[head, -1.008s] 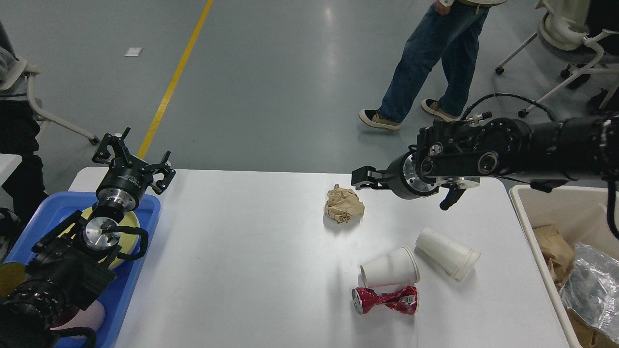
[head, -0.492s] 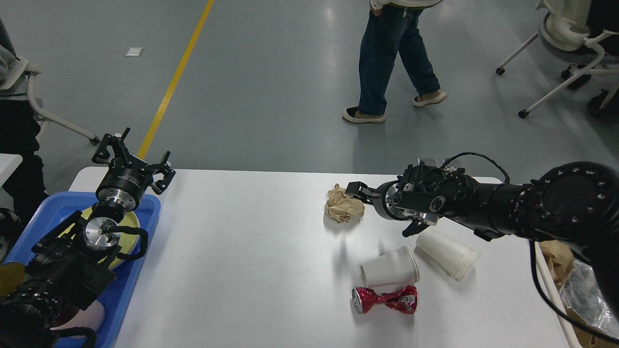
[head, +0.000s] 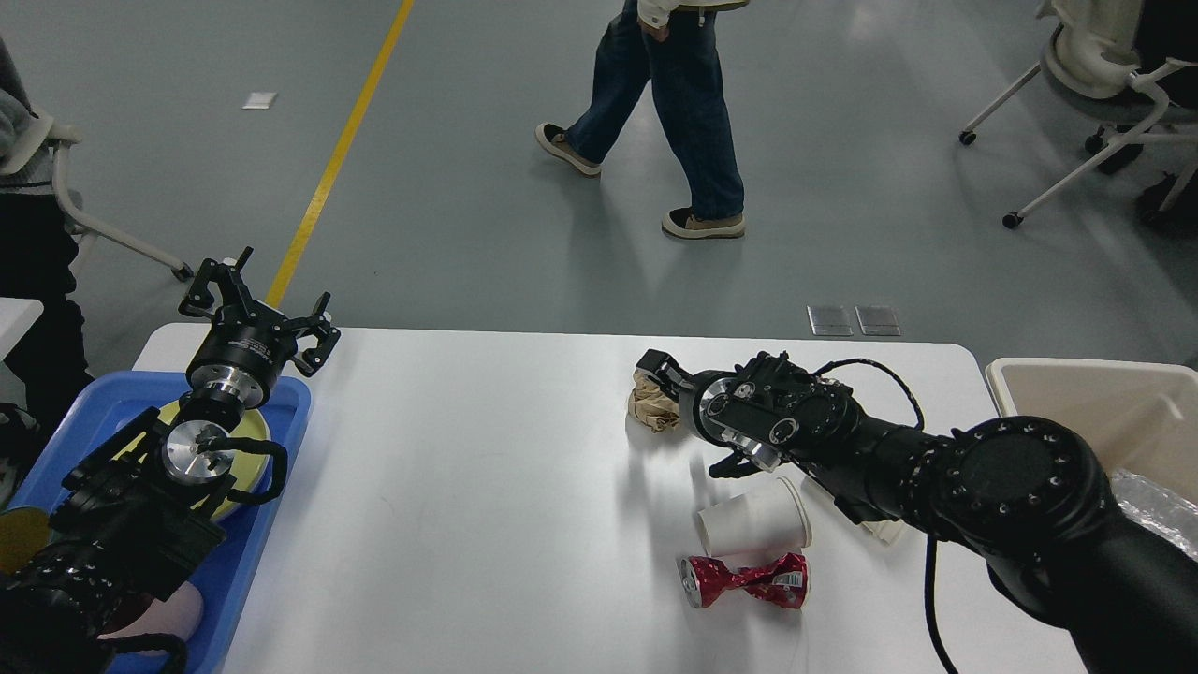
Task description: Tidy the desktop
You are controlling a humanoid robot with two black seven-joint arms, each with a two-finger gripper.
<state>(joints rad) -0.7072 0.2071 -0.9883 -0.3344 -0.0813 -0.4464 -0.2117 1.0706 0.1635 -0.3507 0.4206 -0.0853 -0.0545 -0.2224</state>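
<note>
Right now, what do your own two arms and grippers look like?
Both arms are matte black with rounded joint housings ringed by small bolts. The left gripper has open-frame black fingers on a silver wrist ring. The right gripper sits beyond a silver collar, and a thin black cable loops over that wrist.

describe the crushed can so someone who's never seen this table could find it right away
Start at the white desktop and look to its near right part, just in front of the right arm. There a white paper cup lies on its side, and the crushed can lies right in front of it. It is the only red, shiny metal piece there, pinched in at the middle.
</note>
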